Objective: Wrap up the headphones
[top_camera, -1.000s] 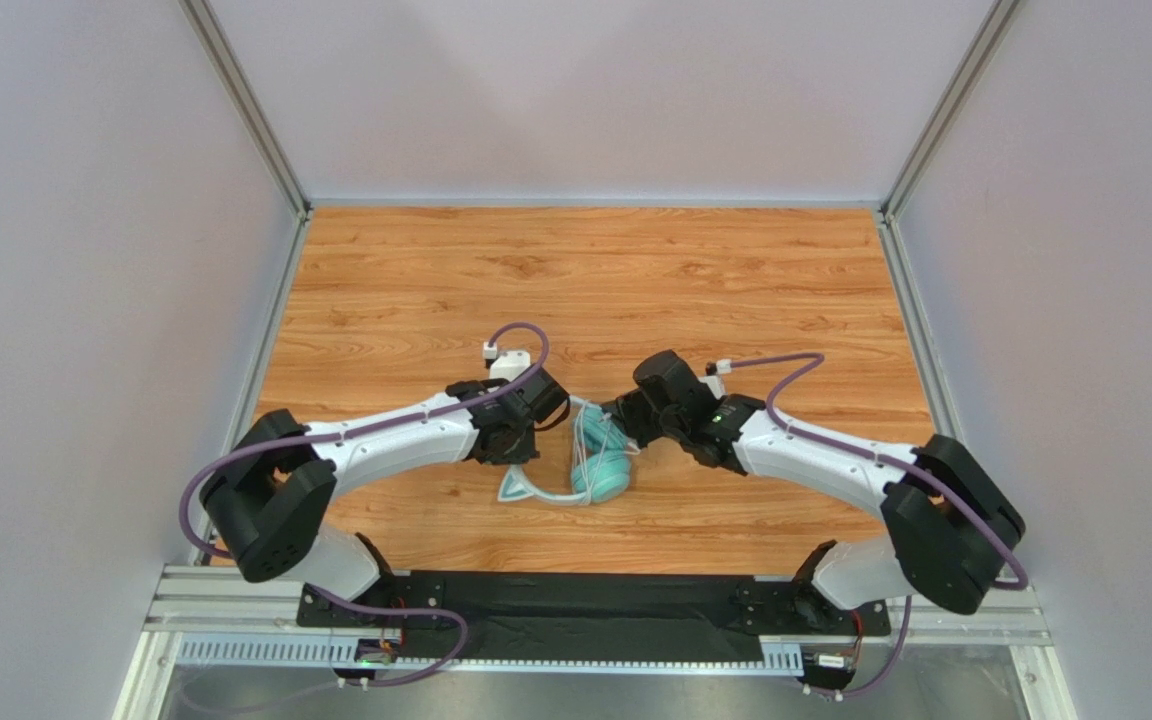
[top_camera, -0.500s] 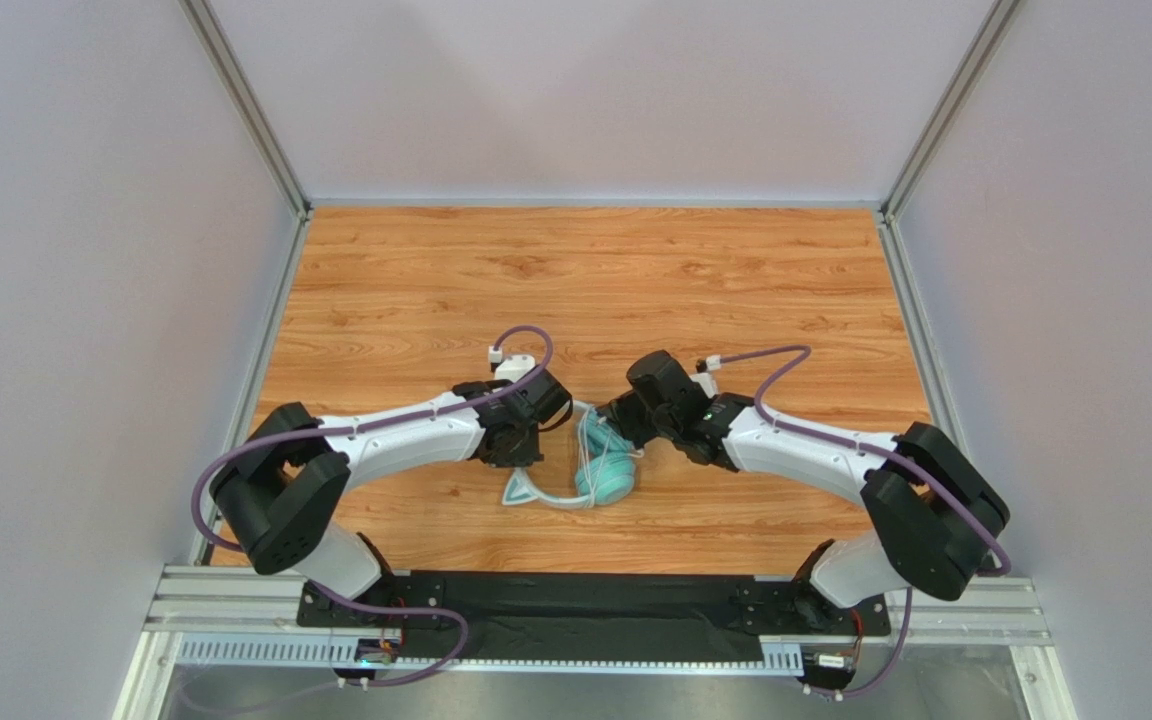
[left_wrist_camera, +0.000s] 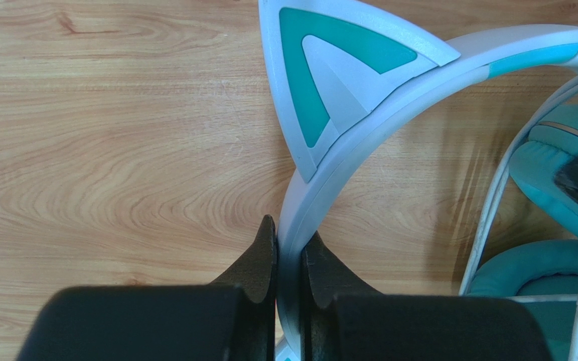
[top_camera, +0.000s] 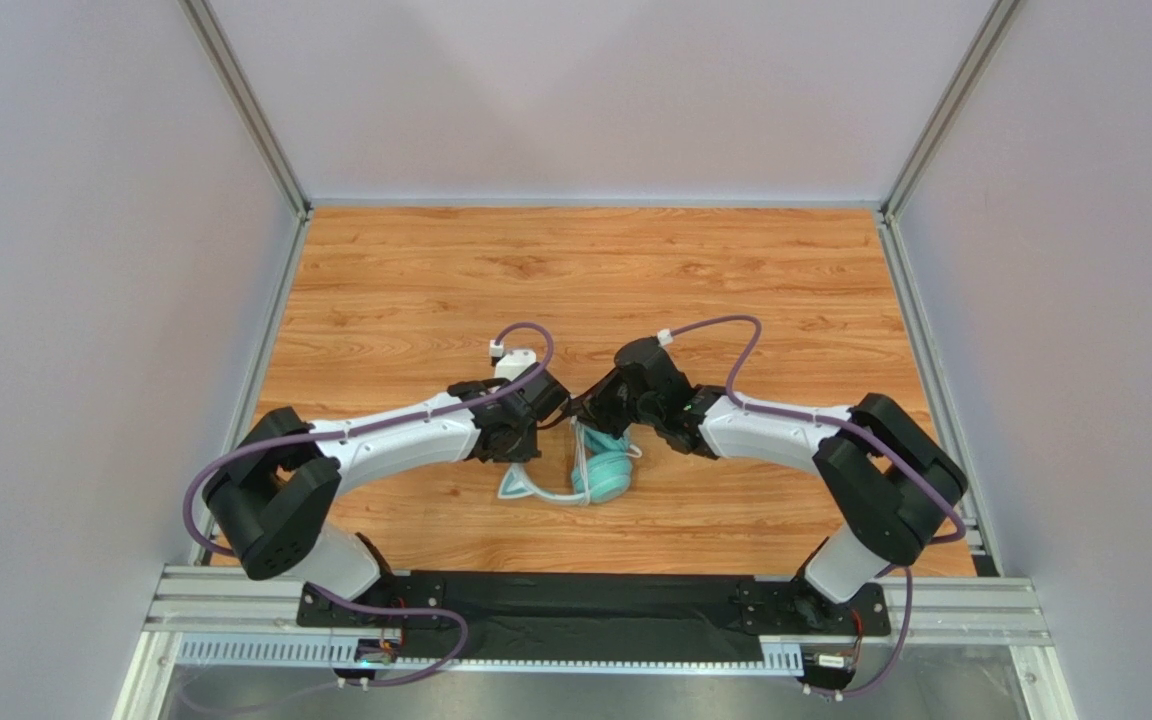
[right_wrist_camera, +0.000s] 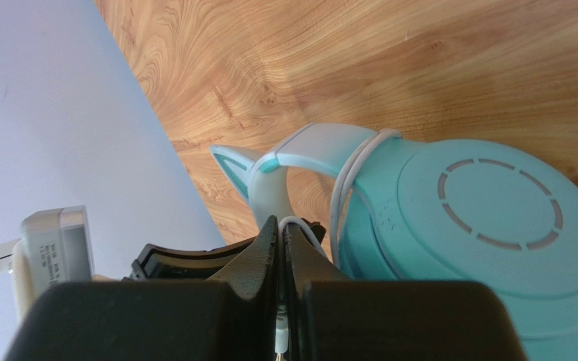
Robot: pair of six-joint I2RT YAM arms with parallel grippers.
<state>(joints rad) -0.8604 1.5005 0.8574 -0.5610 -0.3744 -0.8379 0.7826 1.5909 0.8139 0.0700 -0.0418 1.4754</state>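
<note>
Table: the wooden table (top_camera: 597, 270) bears the set toward 6 o'clock.
Headphones: the teal cat-eared over-ear headphones (top_camera: 600, 474) lie between both wrists.
Left: the left gripper (left_wrist_camera: 290, 242) clamps the pale headband (left_wrist_camera: 390, 98).
Right: the right gripper (right_wrist_camera: 281, 229) pinches the thin white cable (right_wrist_camera: 342, 180), which leads toward 6 o'clock over the band.

1. Table (top_camera: 432, 285): wood grain, smooth, faint sheen.
2. Headphones (right_wrist_camera: 495, 218): smooth satin plastic; ear pads (left_wrist_camera: 541, 169) at the right of the left wrist view look soft, leather-like.
3. Cable (left_wrist_camera: 488, 218): thin, smooth, white.
4. Fingers (left_wrist_camera: 258, 263): matt black plastic.
5. Rail (top_camera: 222, 615), lower left: bare silver metal.
</note>
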